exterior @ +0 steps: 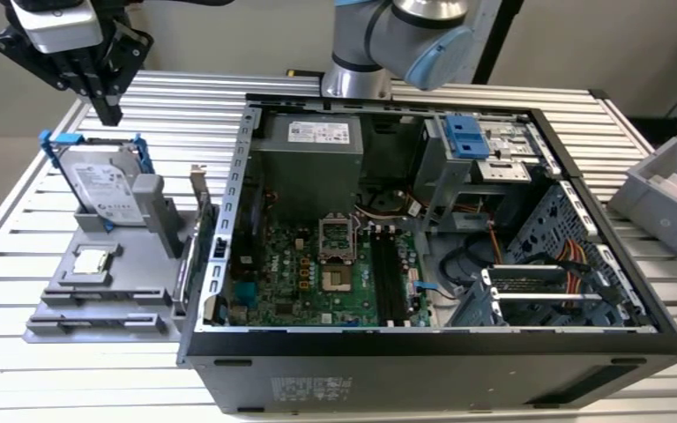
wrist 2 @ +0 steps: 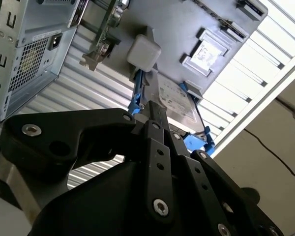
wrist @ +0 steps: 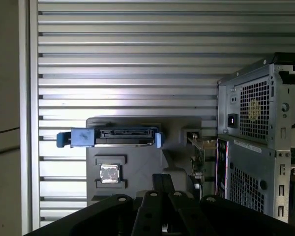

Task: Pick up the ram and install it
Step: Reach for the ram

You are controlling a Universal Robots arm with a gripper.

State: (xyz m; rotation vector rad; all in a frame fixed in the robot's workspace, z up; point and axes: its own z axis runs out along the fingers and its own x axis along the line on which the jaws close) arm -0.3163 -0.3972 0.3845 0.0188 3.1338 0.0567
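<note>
Nearest in the exterior view: the dark front wall of the open computer case (exterior: 433, 370), motherboard (exterior: 303, 273) face-up inside. To the exterior view's left of it, on the slatted surface (exterior: 33, 379), find a grey fixture (exterior: 98, 307) carrying the hard drive (exterior: 103, 189) on edge and a small CPU chip (exterior: 92, 260). Along the fixture's case-side edge, spot what looks like an expansion card, a thin green board standing on its long edge, long axis running from the far side toward the camera, just beside the case wall. High over the fixture's far end, see the pincer (exterior: 108, 113), fingers pressed together, gripping nothing, well apart from the ram. Judging from there, expect the ram below it and nearer the camera, in the fixture's long low holders. In the second wrist view, meet the pincer (wrist 2: 155, 110) first, closed and empty, tips pointing toward the hard drive; look for the ram (wrist 2: 104, 32) beyond the CPU chip, in the long holders at the top. In the first wrist view, start at the pincer (wrist: 162, 179), pass the CPU chip and the drive on the fixture, and reach the expansion card edge-on in the gap between fixture and case.
</note>
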